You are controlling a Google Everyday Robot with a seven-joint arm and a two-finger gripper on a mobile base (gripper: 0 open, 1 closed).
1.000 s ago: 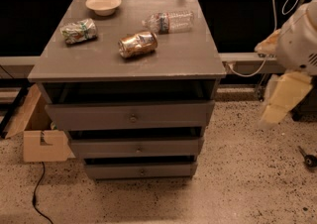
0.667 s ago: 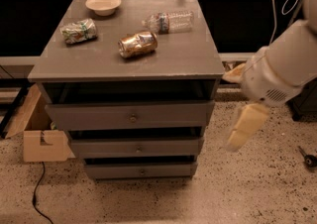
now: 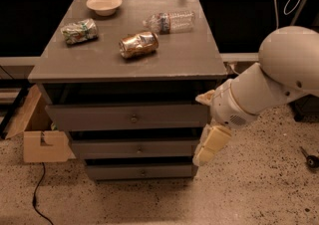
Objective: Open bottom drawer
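The bottom drawer [image 3: 142, 171] is the lowest and slimmest of three grey fronts on the grey cabinet [image 3: 194, 64], with a small round knob [image 3: 143, 172] at its centre. It looks shut, as do the two drawers above it. My gripper [image 3: 208, 143], cream-coloured on the end of a white arm [image 3: 269, 87], hangs at the cabinet's right front corner. It is level with the middle drawer [image 3: 139, 149], just right of the drawer fronts and above and to the right of the bottom knob. It holds nothing that I can see.
On the cabinet top lie a white bowl [image 3: 103, 4], a crumpled packet [image 3: 79, 31], a crushed can [image 3: 138, 44] and a plastic bottle [image 3: 169, 21]. A cardboard box [image 3: 42, 142] and a cable [image 3: 37, 196] lie on the floor at left. A small dark object [image 3: 309, 158] lies at right.
My arm has swung left and down, from well right of the cabinet to its right front corner. The drawers and the things on top have not moved.
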